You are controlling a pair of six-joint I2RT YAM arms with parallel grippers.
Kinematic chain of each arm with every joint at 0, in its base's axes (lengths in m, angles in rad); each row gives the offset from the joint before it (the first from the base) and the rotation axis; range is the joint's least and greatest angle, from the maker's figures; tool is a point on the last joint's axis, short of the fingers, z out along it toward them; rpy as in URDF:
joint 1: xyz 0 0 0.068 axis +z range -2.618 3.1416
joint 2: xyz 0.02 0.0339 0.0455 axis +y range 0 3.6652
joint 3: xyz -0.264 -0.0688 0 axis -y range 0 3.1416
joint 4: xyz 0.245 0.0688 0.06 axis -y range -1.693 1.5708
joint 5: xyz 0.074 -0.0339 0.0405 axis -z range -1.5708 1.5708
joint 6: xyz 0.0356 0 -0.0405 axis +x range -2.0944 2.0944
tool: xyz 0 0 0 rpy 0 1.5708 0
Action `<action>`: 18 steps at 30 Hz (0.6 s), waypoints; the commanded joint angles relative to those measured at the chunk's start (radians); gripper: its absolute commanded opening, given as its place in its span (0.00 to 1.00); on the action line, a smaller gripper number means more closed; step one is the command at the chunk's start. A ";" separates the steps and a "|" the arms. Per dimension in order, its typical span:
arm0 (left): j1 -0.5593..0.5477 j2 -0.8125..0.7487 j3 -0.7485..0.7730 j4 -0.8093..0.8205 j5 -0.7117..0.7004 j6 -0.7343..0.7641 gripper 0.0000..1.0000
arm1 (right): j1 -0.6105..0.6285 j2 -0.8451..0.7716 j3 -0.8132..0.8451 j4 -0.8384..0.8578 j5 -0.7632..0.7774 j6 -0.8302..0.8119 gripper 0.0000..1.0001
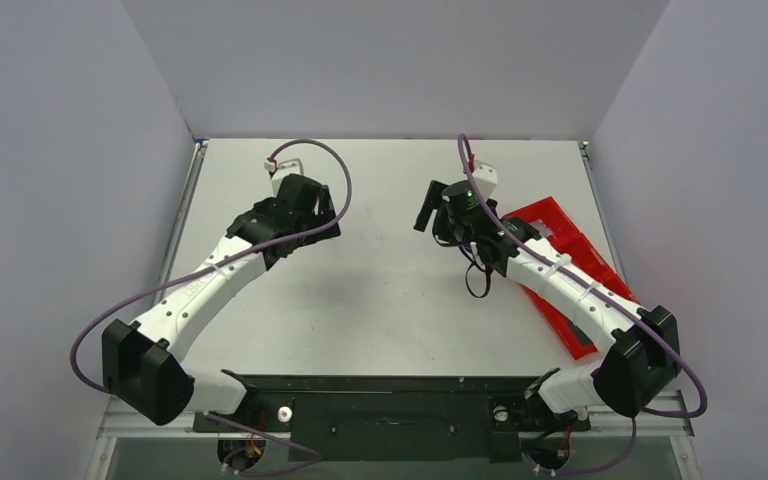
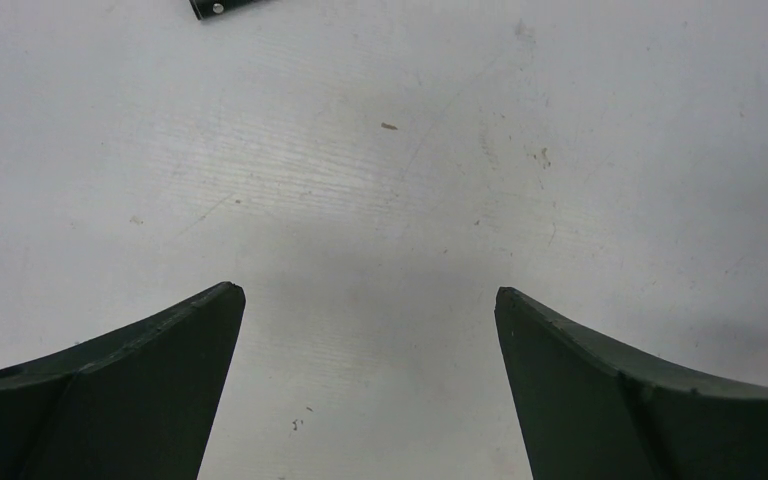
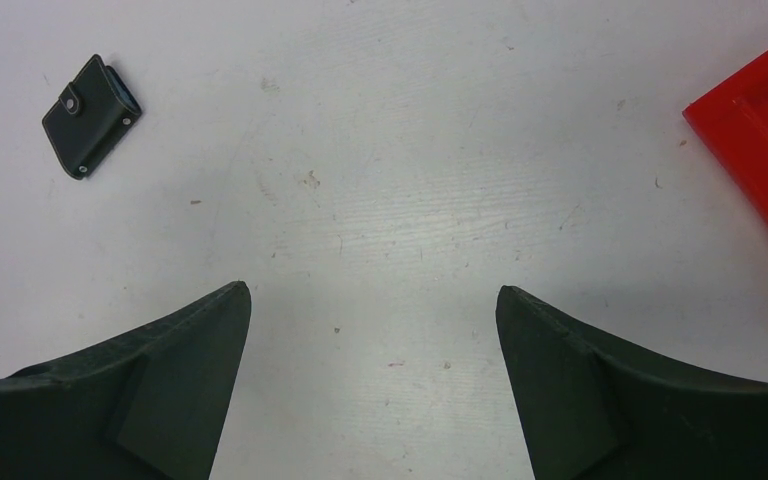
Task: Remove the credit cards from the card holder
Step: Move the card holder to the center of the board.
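Two robot arms reach over a pale table (image 3: 410,180), each looking down through its own open jaws. Nearest, the right gripper (image 3: 370,290) has its two dark fingers spread wide apart with nothing but bare tabletop between them. The left gripper (image 2: 368,290) is the same, with jaws wide apart and nothing held.

Beyond the right jaws, far ahead and well off to their left, lies the card holder (image 3: 90,115). It is a small black case with metal studs, lying flat on the table, folded shut and turned at an angle. Its closing tab (image 3: 72,103) is fastened over one edge. No credit cards show. From the left jaws, only a black sliver (image 2: 228,8) with a metal stud shows, far ahead and slightly left. It is probably the same case.

Far ahead and to the right of the right jaws is the corner of a red tray (image 3: 760,130), well apart from the case.

The case looks light, thin and leather-like, fairly stiff while folded but floppy once opened. It would probably slide on the smooth table if nudged. Lying flat, it offers little to grip from above. The likeliest hold is across its two long edges, with the other jaws working the tab
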 commanded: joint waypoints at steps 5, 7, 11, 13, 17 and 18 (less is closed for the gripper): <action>0.144 0.147 0.146 0.043 0.018 -0.083 0.97 | 0.005 -0.045 -0.008 -0.013 0.012 -0.032 0.88; 0.180 0.205 0.204 0.049 0.016 -0.079 0.97 | 0.005 -0.057 -0.018 -0.017 0.013 -0.033 0.88; 0.261 0.322 0.271 0.072 0.035 -0.070 0.95 | 0.005 -0.083 -0.051 -0.017 0.013 -0.026 0.88; 0.306 0.381 0.294 0.106 0.048 -0.064 0.91 | 0.005 -0.096 -0.061 -0.017 0.013 -0.026 0.88; 0.361 0.504 0.378 0.129 0.072 -0.058 0.85 | 0.006 -0.117 -0.073 -0.030 0.014 -0.025 0.88; 0.367 0.542 0.390 0.146 0.078 -0.057 0.84 | 0.005 -0.127 -0.075 -0.033 0.015 -0.023 0.88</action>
